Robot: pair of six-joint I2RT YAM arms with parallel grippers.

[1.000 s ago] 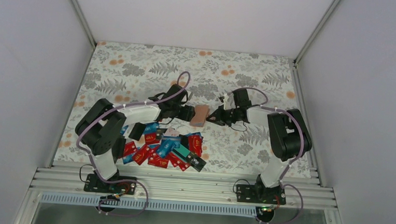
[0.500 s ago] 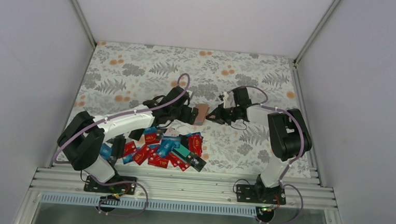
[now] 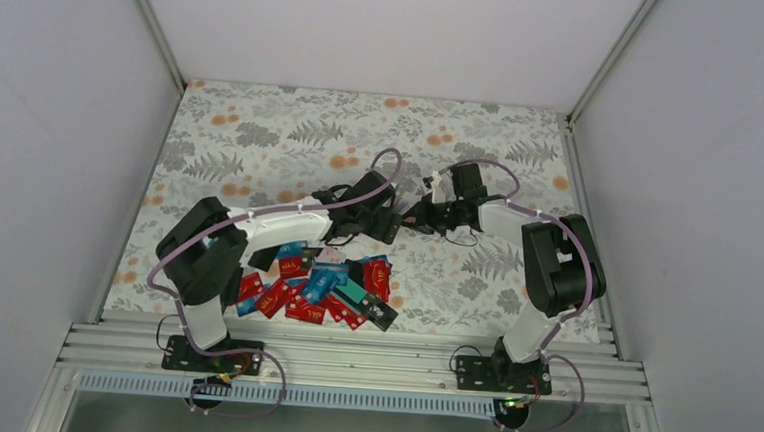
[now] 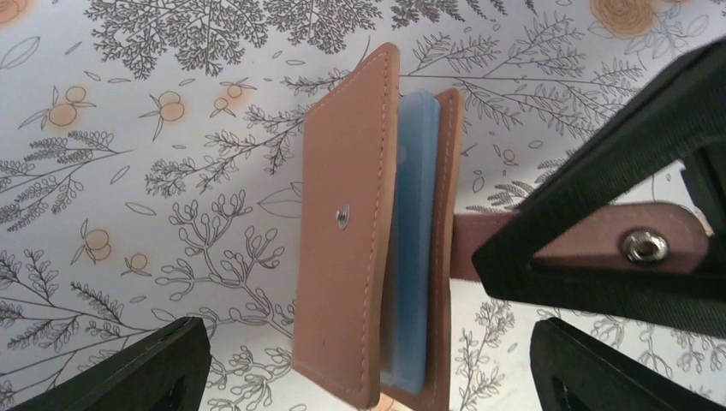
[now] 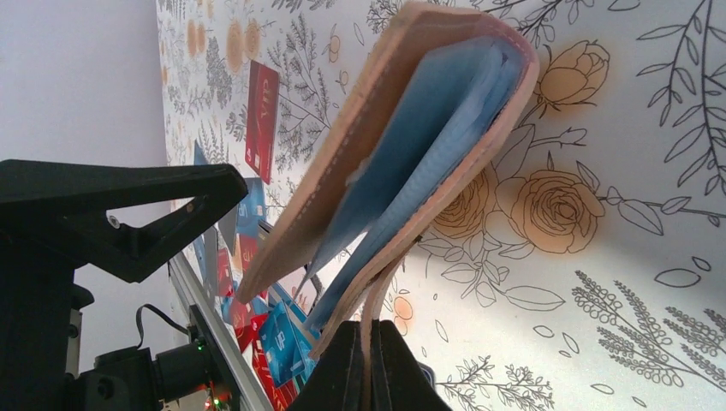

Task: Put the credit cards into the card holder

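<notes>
Your right pincer [image 5: 370, 342] stays pinched on the strap of the tan card holder [image 4: 347, 223], holding it above the floral worktop [image 3: 263, 129]. Your left pincer [image 4: 368, 334], narrower a second ago, has reached in and now stands spread either side of it, touching nothing. The credit cards [image 3: 319, 282] lie heaped near the bases.
</notes>
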